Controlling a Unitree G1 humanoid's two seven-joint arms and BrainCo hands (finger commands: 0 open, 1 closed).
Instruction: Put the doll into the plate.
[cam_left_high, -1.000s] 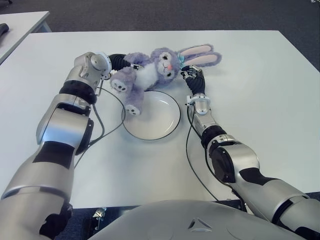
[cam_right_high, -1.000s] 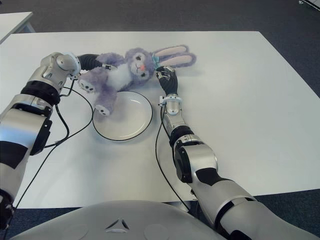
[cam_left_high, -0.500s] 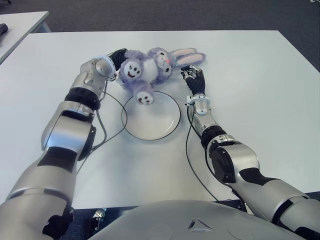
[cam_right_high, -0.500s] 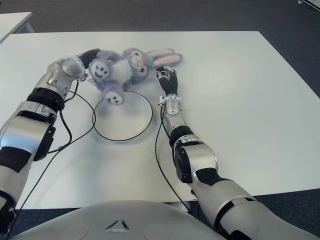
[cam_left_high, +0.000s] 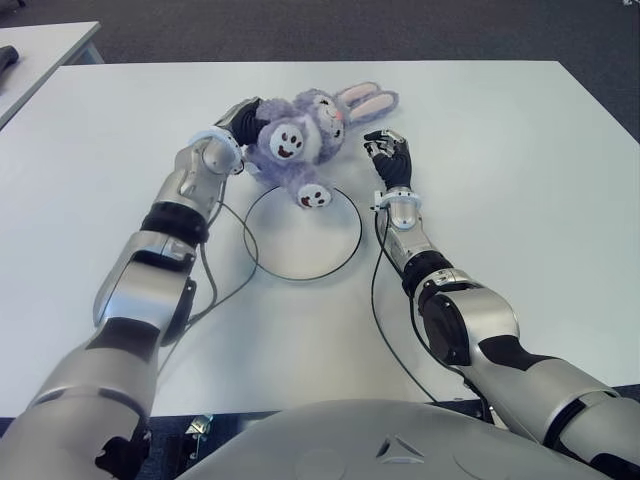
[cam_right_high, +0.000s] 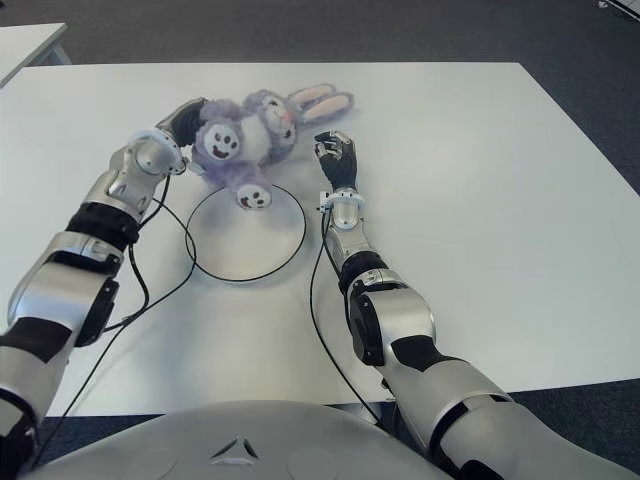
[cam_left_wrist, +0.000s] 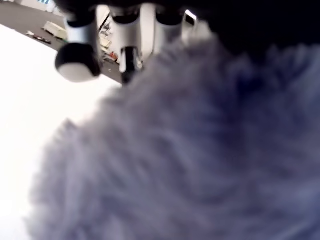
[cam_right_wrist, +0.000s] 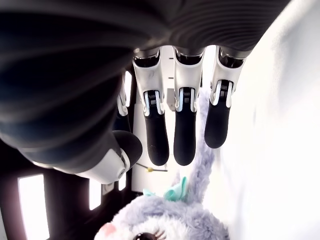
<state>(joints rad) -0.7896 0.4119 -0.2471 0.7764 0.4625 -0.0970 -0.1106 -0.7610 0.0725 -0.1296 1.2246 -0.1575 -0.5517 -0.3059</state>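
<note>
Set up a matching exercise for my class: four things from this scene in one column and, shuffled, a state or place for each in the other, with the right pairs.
Things
1. doll
2. plate
3. left hand
4. right hand

States or places
A. fingers open, holding nothing
B. flat on the table, nothing lying in its middle
C. purple and furry, one foot over the plate's far rim
D. closed on the doll's body

Pairs: 1-C, 2-B, 3-D, 4-A

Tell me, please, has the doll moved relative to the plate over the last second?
Yes. The doll, gripped by the left hand, has swung toward the plate's far rim; only one foot overhangs it.
</note>
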